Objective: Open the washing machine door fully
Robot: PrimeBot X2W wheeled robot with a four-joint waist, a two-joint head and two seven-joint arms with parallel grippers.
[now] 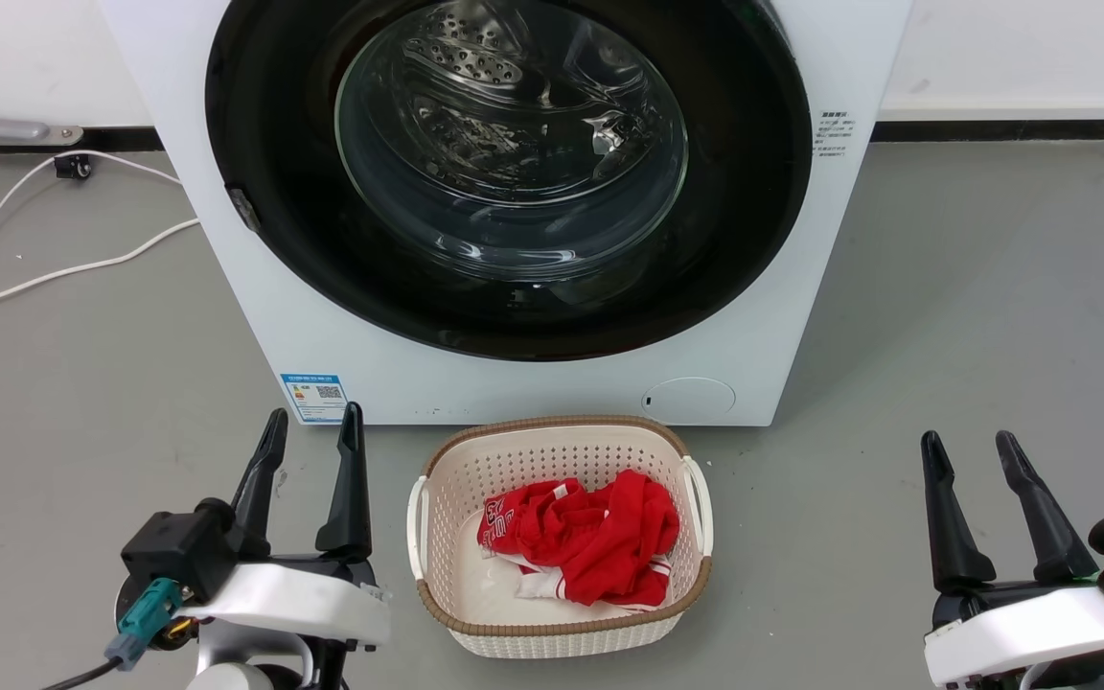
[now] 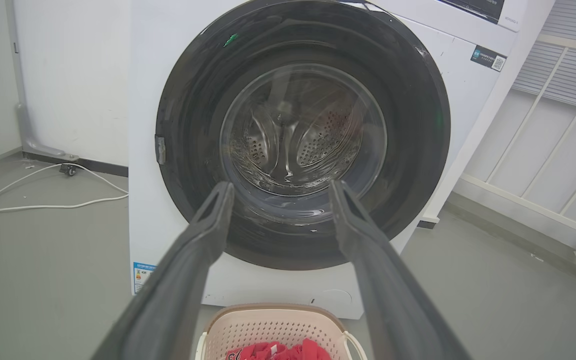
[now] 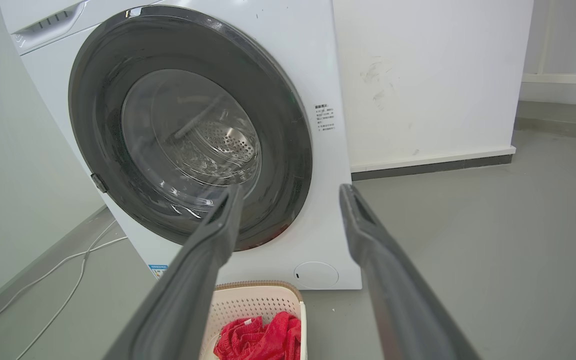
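White washing machine [image 1: 514, 388] w/ glossy black door [image 1: 753, 192], cream perforated basket [image 1: 552, 460], red cloth [image 1: 600, 537], grey floor [image 1: 993, 287].

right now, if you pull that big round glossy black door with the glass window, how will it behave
The round glossy black door looks rigid, so it should swing as one piece. Its shiny face may be slippery; the small grey tab at its left rim seems the likelier grip.

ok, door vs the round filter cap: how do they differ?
The washing machine door is huge, glossy black, with a clear glass window; the filter cap is small, plain white. The door is centred; the cap sits low, below it. Both are round and look shut.
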